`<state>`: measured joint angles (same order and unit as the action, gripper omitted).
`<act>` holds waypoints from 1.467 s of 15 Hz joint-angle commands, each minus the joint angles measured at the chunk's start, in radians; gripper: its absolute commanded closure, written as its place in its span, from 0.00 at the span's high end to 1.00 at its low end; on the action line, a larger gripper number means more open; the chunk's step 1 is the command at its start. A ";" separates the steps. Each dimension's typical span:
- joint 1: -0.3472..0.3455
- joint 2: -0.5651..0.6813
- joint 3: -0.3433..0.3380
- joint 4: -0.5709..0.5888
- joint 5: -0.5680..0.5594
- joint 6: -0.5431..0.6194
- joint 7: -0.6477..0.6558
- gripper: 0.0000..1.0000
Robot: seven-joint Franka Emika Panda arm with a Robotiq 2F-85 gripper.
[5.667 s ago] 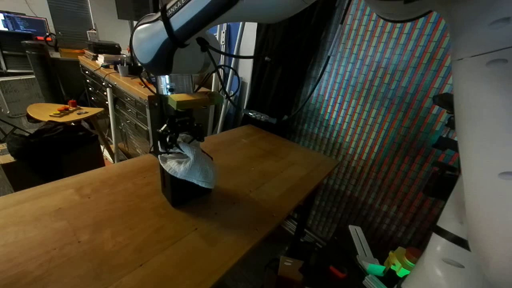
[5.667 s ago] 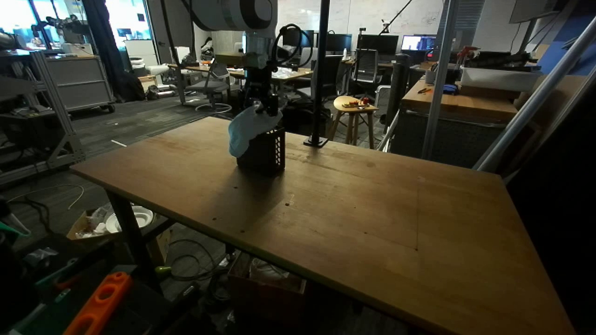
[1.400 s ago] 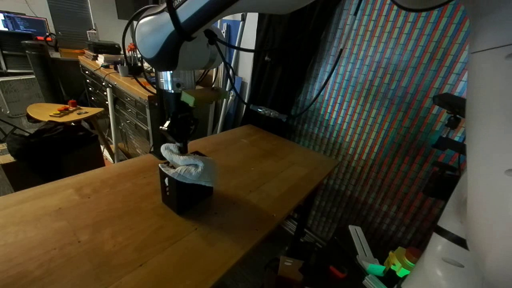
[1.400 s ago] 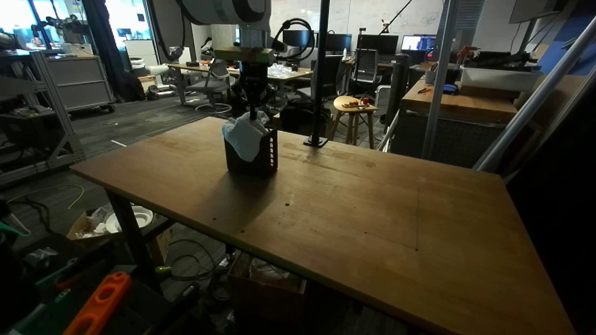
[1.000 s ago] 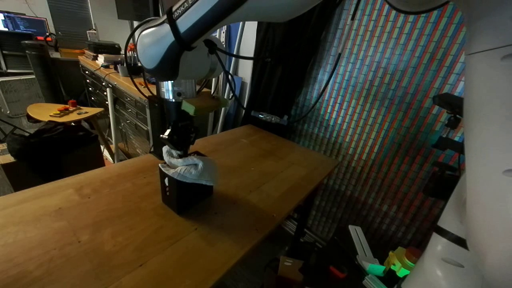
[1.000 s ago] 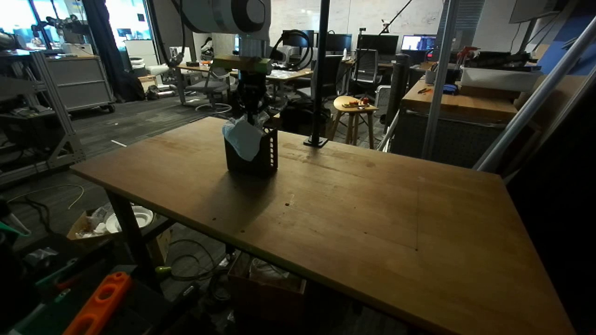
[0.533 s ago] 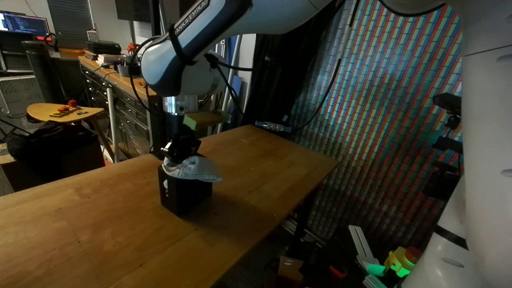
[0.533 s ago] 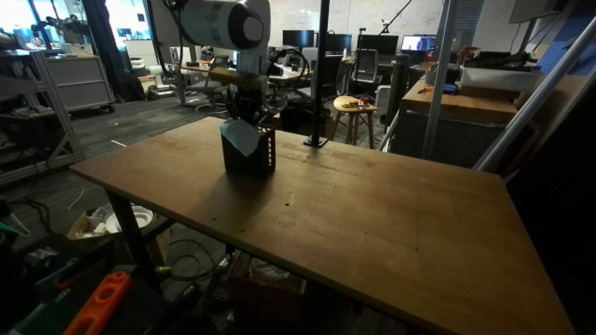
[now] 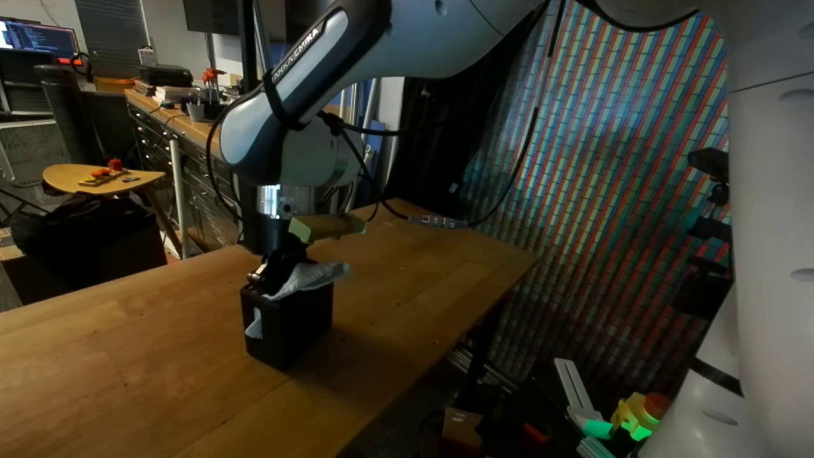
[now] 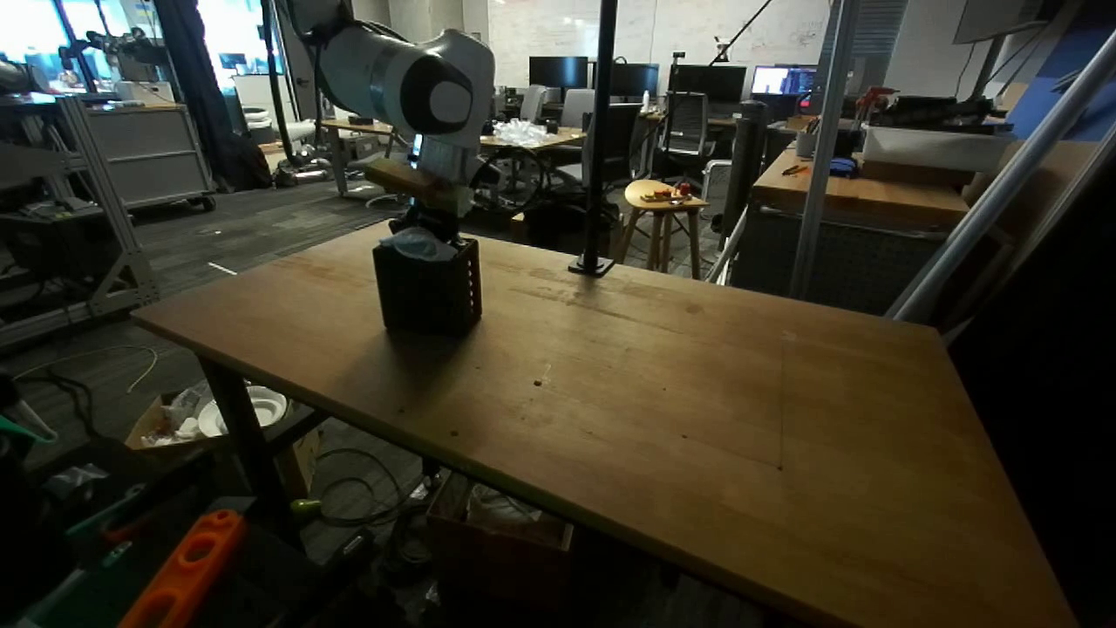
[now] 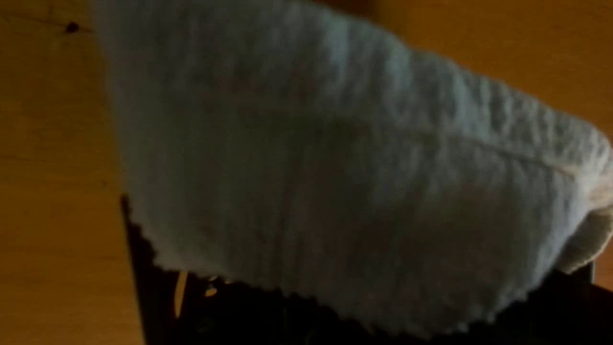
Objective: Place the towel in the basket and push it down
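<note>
Below me runs the wooden desk [image 10: 628, 366], broad and flat, and on it stands the black basket [image 9: 302, 327], its walls upright. I take the basket for thin plastic: light, and apt to slide if I shove sideways instead of straight down. At its mouth lies the towel [image 9: 308, 278], partly inside by my judgement, with a flap [image 9: 336, 271] jutting past the rim; in the wrist view that cloth covers most of what I see and overhangs the desk. It should be light, limp and soft, its fuzzy, ribbed face unlikely to slip, and nothing about it fragile. Pressing will serve better than pinching, I think: down on the thick of the bundle, then on the flap, which may spring back up. If I must take hold, the flap's free edge is the place. My claw [image 9: 275, 275] dips into the mouth beside the cloth, its fingertips hidden by basket and towel, so I cannot tell whether it is wide, narrow or holding anything. Smallest of all, a pale scrap [image 9: 254, 326], likely the same cloth, shows through an opening in the basket's side.
</note>
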<state>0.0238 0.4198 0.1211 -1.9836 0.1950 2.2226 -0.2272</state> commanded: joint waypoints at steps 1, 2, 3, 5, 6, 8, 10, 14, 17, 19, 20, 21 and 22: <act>-0.024 -0.013 0.034 -0.068 0.083 0.030 -0.050 0.00; -0.025 -0.018 0.036 -0.076 0.095 0.025 -0.053 0.00; -0.025 -0.022 0.035 -0.079 0.101 0.020 -0.054 0.00; -0.021 -0.046 0.027 -0.075 0.090 0.001 -0.047 0.00; -0.018 -0.055 0.023 -0.069 0.077 -0.008 -0.041 0.00; -0.010 -0.088 0.012 -0.052 0.040 -0.041 -0.022 0.00; 0.000 -0.129 0.001 -0.033 -0.011 -0.079 -0.008 0.00; 0.014 -0.219 -0.011 0.012 -0.103 -0.174 0.023 0.00; 0.018 -0.279 -0.015 0.013 -0.131 -0.210 0.057 0.00; 0.014 -0.319 -0.017 -0.027 -0.109 -0.196 0.081 0.00; 0.013 -0.336 -0.019 -0.053 -0.103 -0.187 0.100 0.00; 0.012 -0.351 -0.021 -0.077 -0.096 -0.180 0.117 0.00; 0.010 -0.368 -0.025 -0.105 -0.088 -0.170 0.137 0.00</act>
<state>0.0232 0.1228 0.1166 -2.0033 0.0889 2.0300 -0.1445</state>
